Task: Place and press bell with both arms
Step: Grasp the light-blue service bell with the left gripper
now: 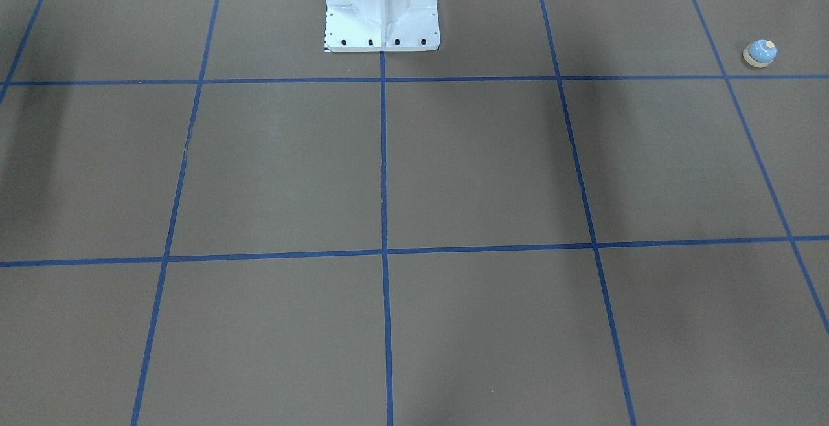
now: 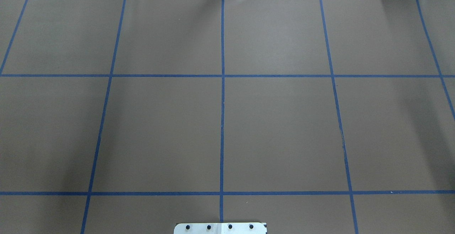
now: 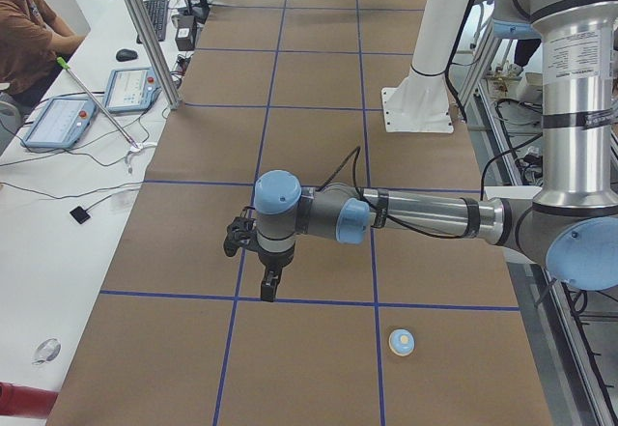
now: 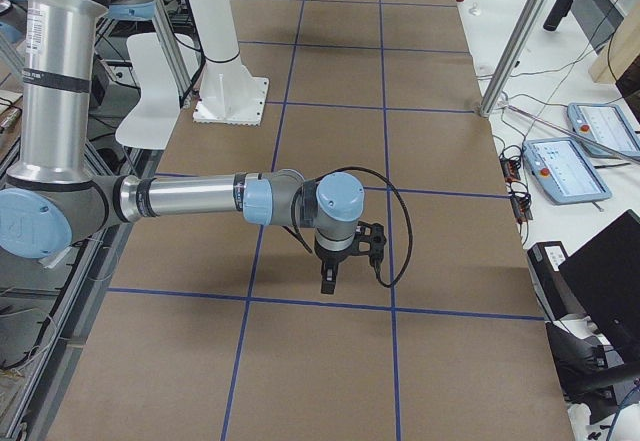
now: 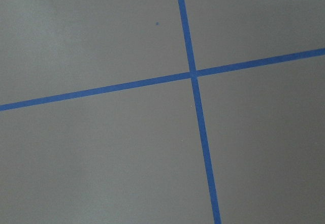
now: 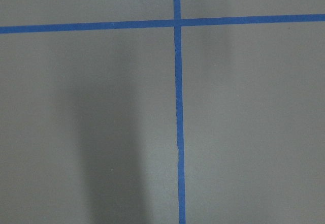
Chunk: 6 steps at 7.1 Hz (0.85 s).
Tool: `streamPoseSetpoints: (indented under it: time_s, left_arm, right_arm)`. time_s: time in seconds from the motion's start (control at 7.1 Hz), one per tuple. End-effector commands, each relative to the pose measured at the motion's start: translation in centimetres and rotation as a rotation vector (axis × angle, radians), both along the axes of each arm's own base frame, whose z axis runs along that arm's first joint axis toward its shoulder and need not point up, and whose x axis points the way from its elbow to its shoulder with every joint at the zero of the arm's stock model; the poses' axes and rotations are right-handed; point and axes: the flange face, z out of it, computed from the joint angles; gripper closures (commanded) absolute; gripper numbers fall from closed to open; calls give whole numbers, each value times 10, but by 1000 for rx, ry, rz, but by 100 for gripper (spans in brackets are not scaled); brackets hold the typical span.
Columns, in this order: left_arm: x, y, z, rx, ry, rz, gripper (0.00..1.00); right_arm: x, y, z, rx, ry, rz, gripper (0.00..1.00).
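- Table: brown sheet with blue tape grid. White pedestal stands at the robot-side edge.
- Left arm: reaches out level over the table, wrist pointing down above a tape line.
- Right arm: same pose on the other half, well apart from the bell.
- Left gripper: hangs above the sheet with nothing visible in it. It shows only in the side view, so I can't tell how wide the jaws stand.
- Right gripper: fingers point down, nothing visible in it, width likewise not readable. Both wrist cams show only sheet and tape.
- Bell: upright on its base, button up, alone on the sheet at the table's far left end, in the row by the pedestal, just robot-side of a tape line. It's out of the overhead frame.
- Key relation: the bell lies further left of the left gripper and back toward the robot. The left arm is clearly nearer, so I'd judge the pick is its job.
- The bell is round, so there's no long axis to line up with and any jaw yaw works.
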Motion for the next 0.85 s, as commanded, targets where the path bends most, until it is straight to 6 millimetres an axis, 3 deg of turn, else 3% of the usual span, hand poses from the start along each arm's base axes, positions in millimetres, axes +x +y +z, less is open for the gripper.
streamPoseSetpoints:
  time_s: [0.0, 0.14, 0.28, 0.42, 0.7]
  left_arm:
    - [4, 10, -6, -3, 70, 7, 0]
    - [0, 19, -14, 16, 76, 3, 0]
    - [1, 45, 1, -27, 102, 6, 0]
    - [-1, 79, 15, -69, 102, 4, 0]
    - [-9, 169, 30, -72, 103, -11, 0]
  right_arm:
    - [-1, -1, 0, -2, -12, 1, 0]
    - [-1, 0, -3, 2, -18, 1, 0]
    - [-1, 0, -4, 6, -18, 3, 0]
    - [-1, 0, -8, 13, -18, 3, 0]
    - [0, 0, -8, 15, -18, 4, 0]
